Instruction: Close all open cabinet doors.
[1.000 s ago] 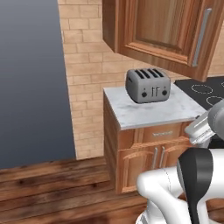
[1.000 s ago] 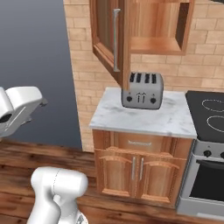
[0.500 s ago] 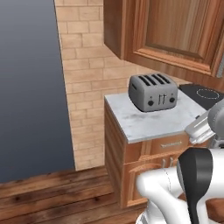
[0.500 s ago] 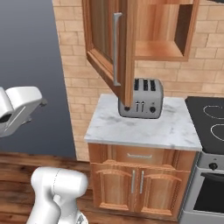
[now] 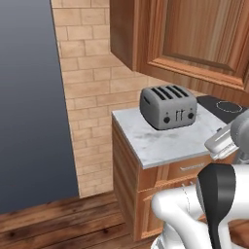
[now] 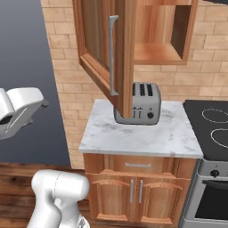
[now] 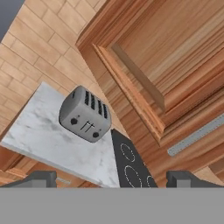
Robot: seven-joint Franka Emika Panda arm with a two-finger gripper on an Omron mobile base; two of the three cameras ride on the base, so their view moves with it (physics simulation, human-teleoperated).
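Brick wall and grey panel frame a short marble counter with one wall cabinet above it. Its cabinet door stands swung wide open, edge-on toward the right base camera, the silver bar handle on its outer face and the bare shelf exposed at 3 o'clock of it. Over the last second all three things have grown larger in both base views, which reads as the base driving closer, not the door moving; it is as open as before. Below the door's lower corner sits a grey toaster, with a black cooktop at 3 o'clock on the counter line. From the hand camera the door panel looms at 1 o'clock, and the fingers sit wide apart, empty. Closing has yet to begin; contact with the door comes next, I judge.
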